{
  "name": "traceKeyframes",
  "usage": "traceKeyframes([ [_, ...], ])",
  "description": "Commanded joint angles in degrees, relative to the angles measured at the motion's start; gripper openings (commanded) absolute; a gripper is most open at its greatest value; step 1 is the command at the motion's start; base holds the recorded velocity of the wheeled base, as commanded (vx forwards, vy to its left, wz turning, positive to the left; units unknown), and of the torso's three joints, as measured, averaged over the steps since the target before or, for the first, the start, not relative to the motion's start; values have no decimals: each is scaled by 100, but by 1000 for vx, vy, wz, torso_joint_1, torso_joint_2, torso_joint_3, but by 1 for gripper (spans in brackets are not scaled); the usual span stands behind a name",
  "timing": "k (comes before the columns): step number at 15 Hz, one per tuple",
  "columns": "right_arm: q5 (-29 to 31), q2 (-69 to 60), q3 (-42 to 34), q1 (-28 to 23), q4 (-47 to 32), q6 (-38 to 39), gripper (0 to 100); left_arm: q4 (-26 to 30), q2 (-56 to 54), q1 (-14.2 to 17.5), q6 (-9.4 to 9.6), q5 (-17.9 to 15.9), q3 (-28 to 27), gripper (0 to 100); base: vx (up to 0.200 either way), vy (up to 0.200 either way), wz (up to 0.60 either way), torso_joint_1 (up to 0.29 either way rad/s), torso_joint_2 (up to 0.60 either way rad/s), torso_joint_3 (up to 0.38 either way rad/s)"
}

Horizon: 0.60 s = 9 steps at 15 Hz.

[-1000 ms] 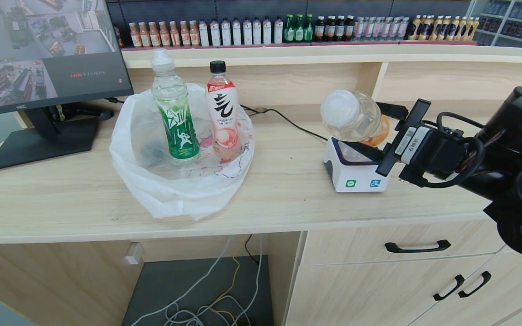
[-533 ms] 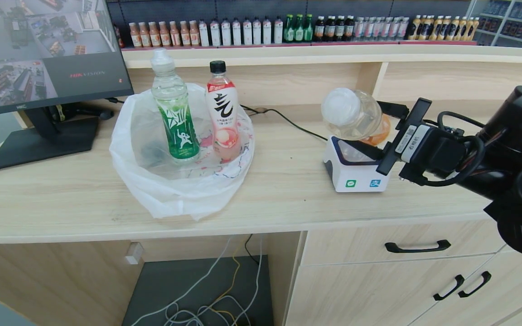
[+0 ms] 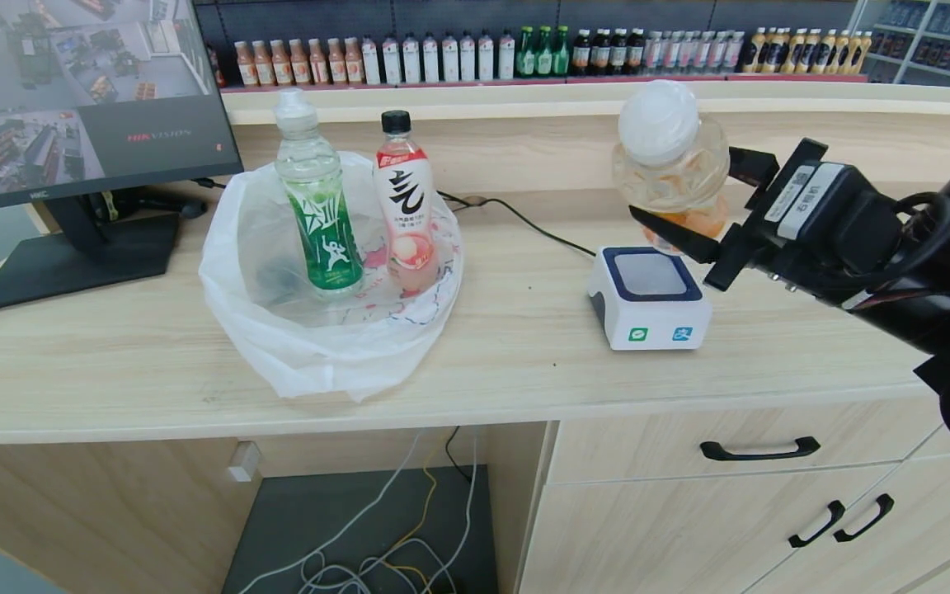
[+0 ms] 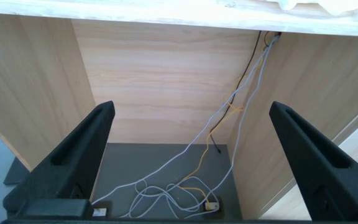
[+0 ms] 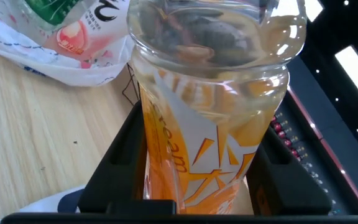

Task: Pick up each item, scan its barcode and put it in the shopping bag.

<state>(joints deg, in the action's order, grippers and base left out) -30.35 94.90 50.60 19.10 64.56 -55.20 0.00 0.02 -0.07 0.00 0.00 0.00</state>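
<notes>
The orange-labelled bottle (image 3: 673, 165) hangs tilted just above the scanner (image 3: 648, 297), at its 12 o'clock. The right gripper (image 3: 706, 202) is clamped around it, probably to show its barcode. At the scanner's 9 o'clock the shopping bag (image 3: 326, 346) holds a green bottle (image 3: 322, 223) and a pink bottle (image 3: 407, 214). The left gripper (image 4: 191, 109) gapes wide below the counter (image 4: 166, 9).

**A shop checkout**

Shelves (image 3: 541, 78) lined with bottled drinks (image 3: 475, 54) run along the back. On the wooden worktop (image 3: 524, 355) sit a payment scanner (image 3: 648, 301), a plastic bag (image 3: 326, 346) and a monitor (image 3: 79, 91) showing security-camera feeds.
</notes>
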Motion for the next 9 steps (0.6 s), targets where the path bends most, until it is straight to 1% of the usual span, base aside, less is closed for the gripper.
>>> traceKeyframes([
  [1, 21, -235, 20, 50, 4, 282, 0, 0, -2, -1, 0, 0, 0, 100, 0, 0, 0, 0, 0, 0],
  [4, 30, -262, 72, -29, 144, 976, 0, 0, -2, -1, 0, 0, 0, 100, 0, 0, 0, 0, 0, 0],
  [6, 38, -192, -24, -38, 575, 1653, 0, 0, -2, -1, 0, 0, 0, 100, 0, 0, 0, 0, 0, 0],
  [9, 205, 2, -367, -240, 1463, 2795, 0, 0, -2, -1, 0, 0, 0, 100, 0, 0, 0, 0, 0, 0],
])
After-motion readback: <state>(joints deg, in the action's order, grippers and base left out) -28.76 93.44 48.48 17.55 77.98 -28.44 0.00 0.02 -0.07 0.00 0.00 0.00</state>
